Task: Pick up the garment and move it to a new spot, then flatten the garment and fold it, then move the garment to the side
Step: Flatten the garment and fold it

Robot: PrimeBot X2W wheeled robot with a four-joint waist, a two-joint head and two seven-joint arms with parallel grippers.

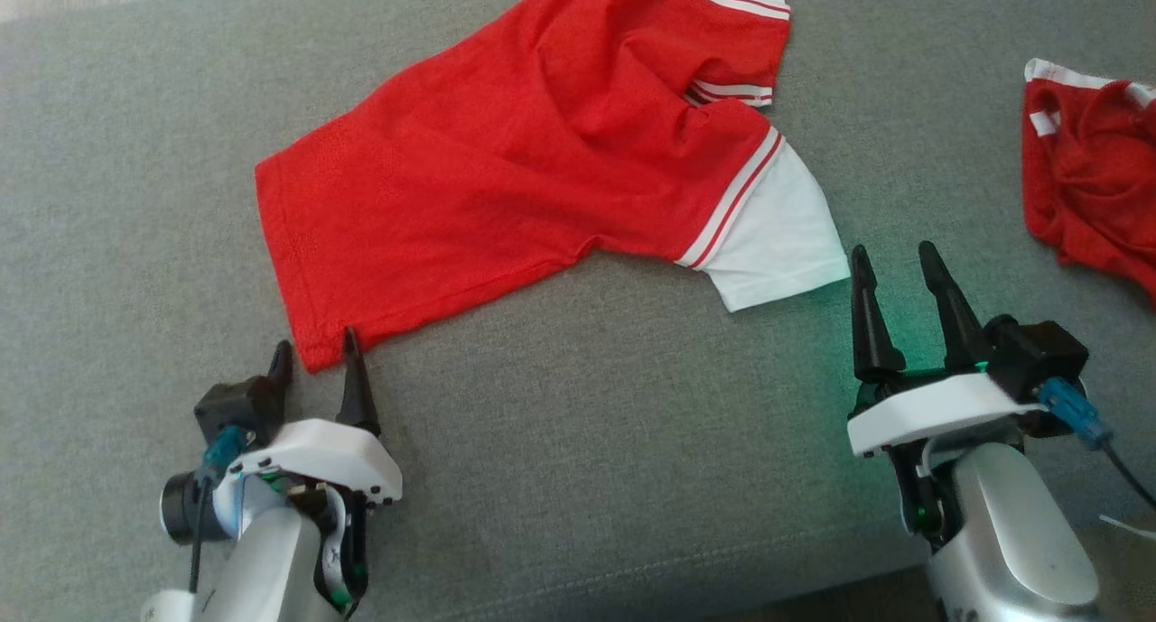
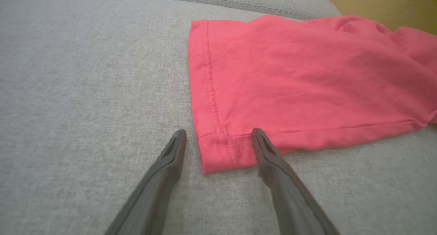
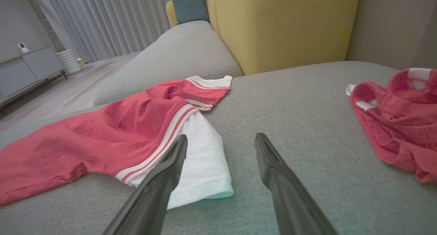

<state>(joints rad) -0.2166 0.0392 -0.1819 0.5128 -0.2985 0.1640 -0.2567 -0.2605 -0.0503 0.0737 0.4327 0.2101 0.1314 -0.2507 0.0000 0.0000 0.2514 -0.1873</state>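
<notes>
**Garment.** A red T-shirt [image 1: 506, 171] with white sleeves trimmed in red and white stripes is laid across the upper middle of the head view, on a grey sofa seat [image 1: 587, 459]. The body is spread mostly flat. The part around the neck, at the shirt's upper right, is bunched into folds and its outline cannot be made out. The far sleeve [image 1: 731, 35] is cut off by the top edge of the frame.

**Other cloth.** A second red garment [image 1: 1093, 180] with white trim is crumpled at the right edge of the head view and is cut off there. Its kind cannot be determined.

**Left gripper** [image 1: 316, 340]. It is seen at the lower left of the head view, jaws spread, nothing held. In the left wrist view the hem corner [image 2: 218, 153] of the shirt is framed between the two fingers. The right-hand finger tip is drawn across the lower edge of the cloth, and whether contact is made cannot be told.

**Right gripper** [image 1: 894, 250]. It is seen at the lower right of the head view, jaws spread, nothing held. The near white sleeve [image 1: 777, 243] lies just beside the tips, to their left in the frame and apart from them. In the right wrist view part of that sleeve is hidden behind the left-hand finger. A yellow backrest [image 3: 283, 27] is seen at the top of that view, behind the seat.
</notes>
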